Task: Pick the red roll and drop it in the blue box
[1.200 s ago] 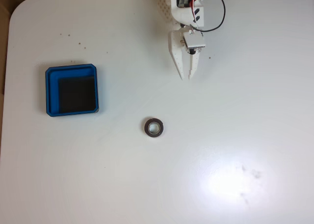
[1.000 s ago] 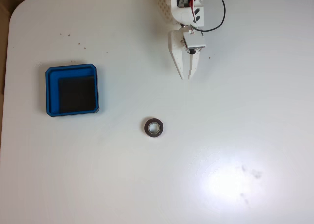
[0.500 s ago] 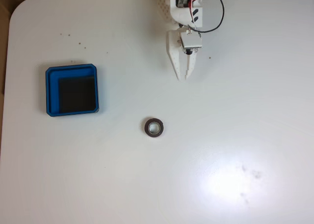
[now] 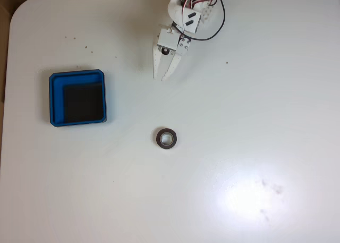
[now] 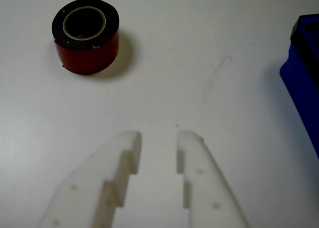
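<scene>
The red roll [image 4: 159,139] lies flat on the white table near the middle of the fixed view, hollow core facing up. In the wrist view the red roll [image 5: 89,56] stands at the upper left, red side and dark top rim showing. The blue box [image 4: 51,102] sits at the left with its black floor bare; a corner of the blue box [image 5: 304,83] shows at the wrist view's right edge. My white gripper [image 4: 161,78] hangs above and slightly left of the roll, well apart from it. In the wrist view the gripper [image 5: 158,136] is open by a narrow gap, holding nothing.
The table's [image 4: 265,120] rounded corner and left edge border a brown surface [image 4: 4,19] at the far left. Small dark specks [image 4: 74,39] dot the top near the box. Red and black wires [image 4: 212,25] loop off the arm at the top.
The arm has swung left in the fixed view; the gripper tips shifted left and now point down-left. Roll and box have stayed put.
</scene>
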Robot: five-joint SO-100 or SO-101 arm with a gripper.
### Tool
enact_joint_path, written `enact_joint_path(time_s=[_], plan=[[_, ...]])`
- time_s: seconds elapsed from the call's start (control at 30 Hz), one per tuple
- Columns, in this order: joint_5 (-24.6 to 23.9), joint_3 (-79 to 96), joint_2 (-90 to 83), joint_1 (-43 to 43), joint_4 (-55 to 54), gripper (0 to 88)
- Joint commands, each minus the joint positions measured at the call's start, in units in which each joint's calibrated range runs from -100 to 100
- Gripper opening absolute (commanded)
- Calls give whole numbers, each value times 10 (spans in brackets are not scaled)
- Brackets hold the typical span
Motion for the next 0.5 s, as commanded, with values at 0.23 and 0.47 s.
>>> enact_joint_path(time_s=[0.23, 0.47], plan=[[3, -229, 251, 5, -13, 7], [3, -424, 451, -6, -13, 7]])
